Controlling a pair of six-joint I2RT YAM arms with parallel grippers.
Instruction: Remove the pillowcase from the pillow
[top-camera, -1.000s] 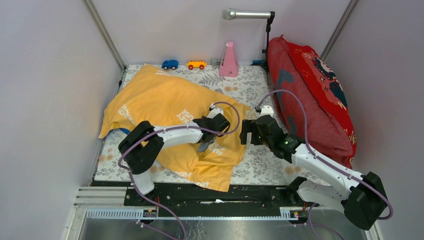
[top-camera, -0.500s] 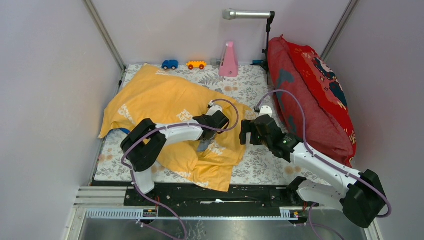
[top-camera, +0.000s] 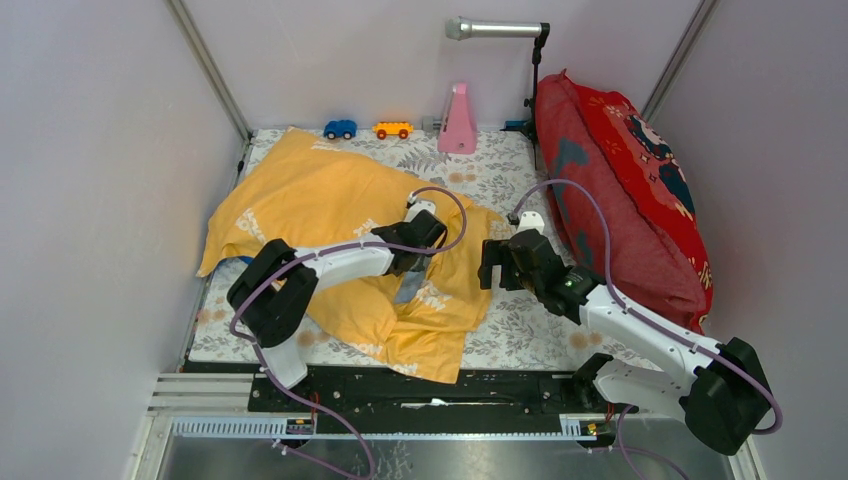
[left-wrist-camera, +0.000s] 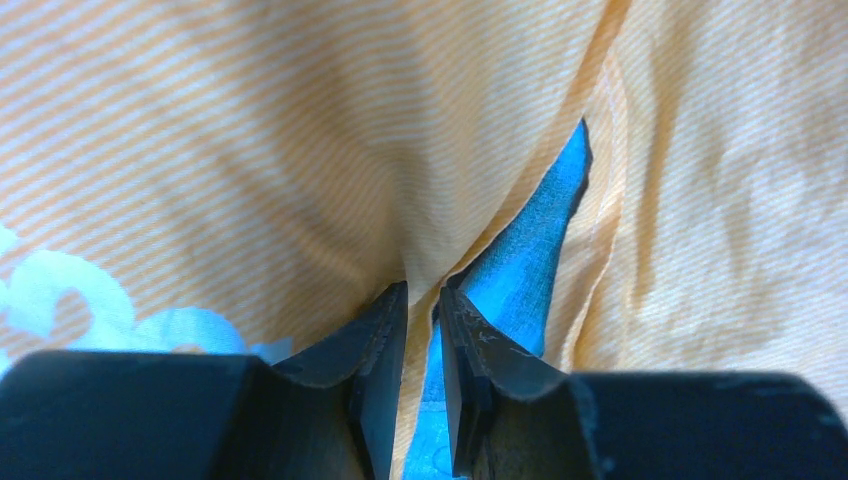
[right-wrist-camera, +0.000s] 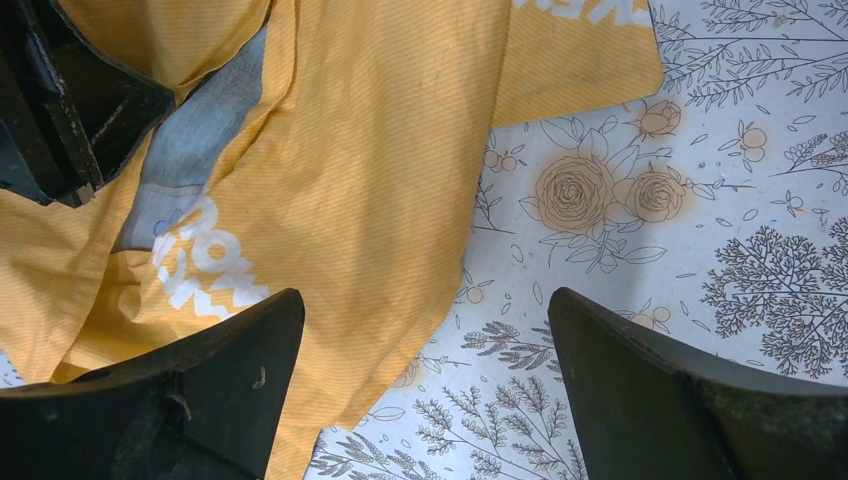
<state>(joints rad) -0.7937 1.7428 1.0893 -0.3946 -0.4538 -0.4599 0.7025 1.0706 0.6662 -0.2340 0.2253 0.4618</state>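
Note:
The orange-yellow pillowcase (top-camera: 320, 200) with white lettering lies rumpled over the left half of the table. The pillow is not inside it. My left gripper (top-camera: 404, 272) is over the pillowcase's right part. In the left wrist view its jaws (left-wrist-camera: 423, 300) are closing on an orange fold (left-wrist-camera: 250, 150), and a strip of the blue side (left-wrist-camera: 520, 260) shows beside it. My right gripper (top-camera: 487, 265) is open and empty at the pillowcase's right edge. In the right wrist view it (right-wrist-camera: 425, 320) straddles the fabric's hem (right-wrist-camera: 380, 170) and the table cover.
A big red patterned pillow (top-camera: 620, 200) leans against the right wall. A blue toy car (top-camera: 340, 129), an orange toy car (top-camera: 392, 129) and a pink cone-shaped object (top-camera: 458, 122) stand at the back. A floral cloth (top-camera: 520, 330) covers the table.
My left gripper has moved back a little and is closing on the fold. The right arm has barely moved.

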